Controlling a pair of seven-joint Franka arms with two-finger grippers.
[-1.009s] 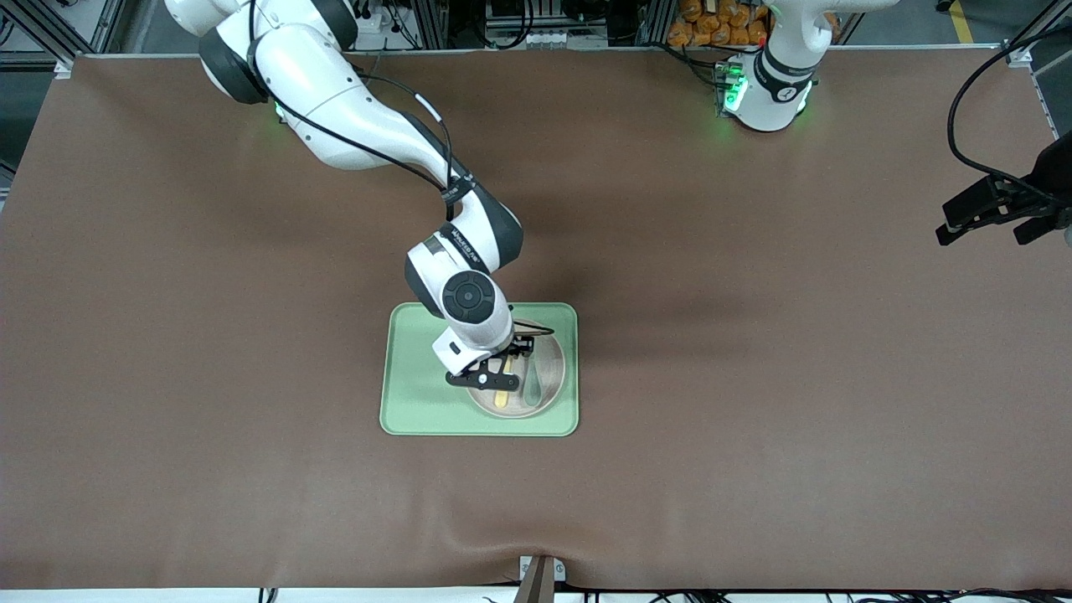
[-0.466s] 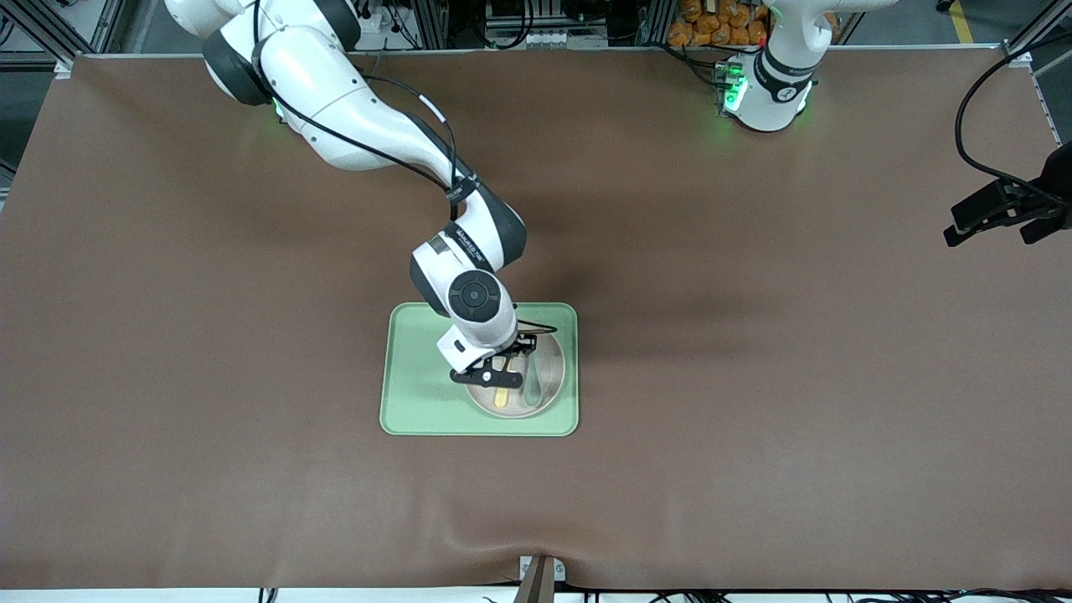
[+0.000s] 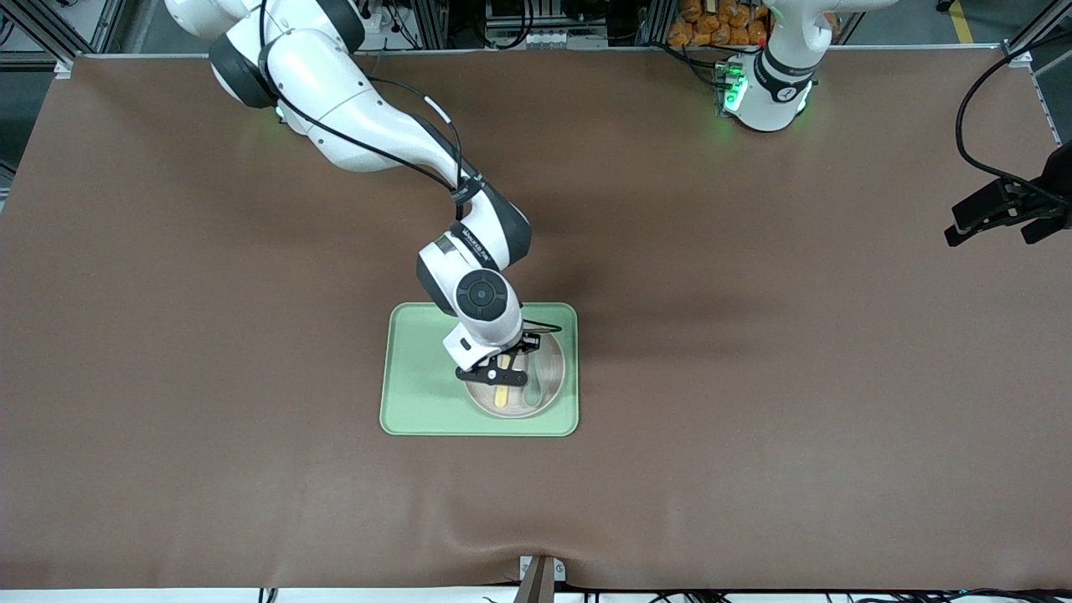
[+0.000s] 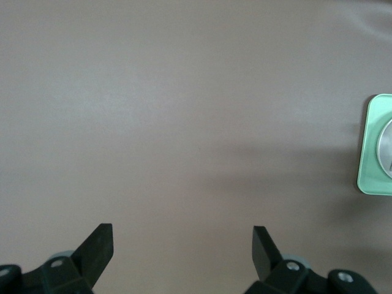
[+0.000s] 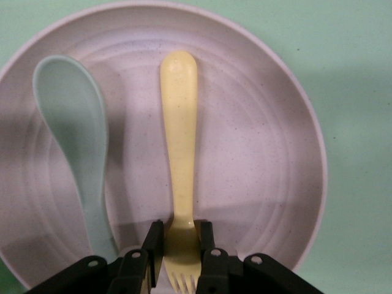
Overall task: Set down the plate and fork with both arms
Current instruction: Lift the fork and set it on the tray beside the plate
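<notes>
On the plate (image 5: 245, 153) our right pincer (image 5: 179, 244) pinches the fork (image 5: 179, 153) at its neck, seemingly flat, handle pointing away; our left pincer (image 4: 182, 246) waits spread, well apart.

A robotics lab: aluminium framing (image 3: 50, 33) and cables (image 3: 502, 21) edge the brown-covered table (image 3: 754, 419).

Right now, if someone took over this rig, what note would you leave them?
Right pincer: down in the plate, fingers on either side of the fork near its tines; whether it grips is unclear.
Left pincer: open, waiting over bare table toward the left arm's end.
The plate sits on the green tray; fork and spoon lie side by side in it.
Done: nothing placed yet.
Left: lift out the fork, then move plate and fork to their spots.
</notes>
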